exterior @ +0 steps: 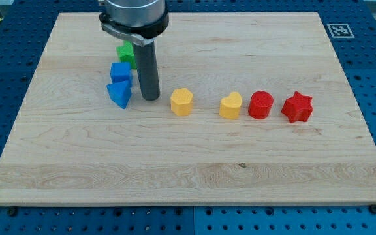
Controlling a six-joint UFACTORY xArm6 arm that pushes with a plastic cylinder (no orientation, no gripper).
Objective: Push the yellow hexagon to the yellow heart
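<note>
The yellow hexagon [181,102] sits near the board's middle. The yellow heart [231,105] lies to its right, a small gap apart. My tip [150,98] rests on the board just left of the yellow hexagon, a short gap away, and just right of the blue triangular block [119,94]. The rod rises from the tip to the arm's round body at the view's top.
A blue cube-like block [120,72] sits above the blue triangular one, and a green block [126,53] is partly hidden behind the rod. A red round block [261,104] and a red star [297,107] lie right of the heart. The wooden board [188,176] sits on a blue perforated table.
</note>
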